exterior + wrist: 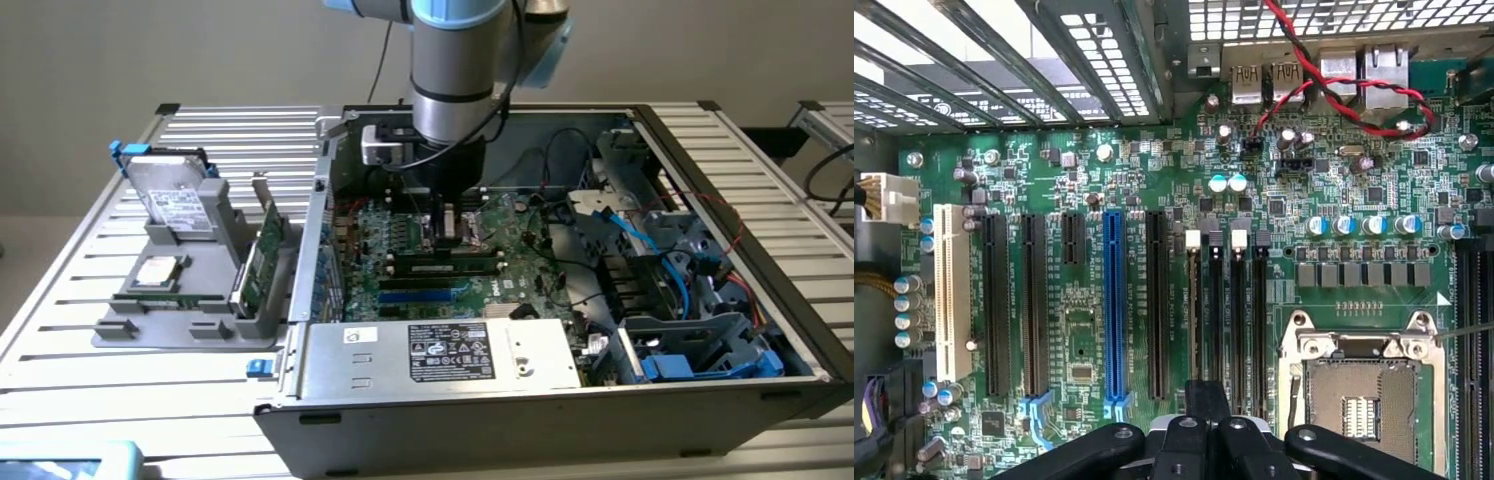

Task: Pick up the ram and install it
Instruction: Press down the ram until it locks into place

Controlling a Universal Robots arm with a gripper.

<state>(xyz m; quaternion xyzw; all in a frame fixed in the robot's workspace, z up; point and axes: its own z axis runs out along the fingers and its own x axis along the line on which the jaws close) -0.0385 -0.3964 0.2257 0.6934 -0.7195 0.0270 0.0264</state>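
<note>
Inside the open case on a slatted table, 1 robot arm reaches straight down over the motherboard. Its jaws are pressed together with nothing visible between them, poised above the black slots that carry 2 white clips, just beside the bare processor socket. 1 blue slot and 1 white slot lie farther along the same board, and a red cable loops near the case's rear ports. Outside the case, on the exterior view's left, a grey holder stands on the table. The ram, a narrow green strip, appears to stand on edge in that holder in front of the processor, beside a taller green card, well apart from the jaws. A drive sits upright at the holder's far end from the case.
</note>
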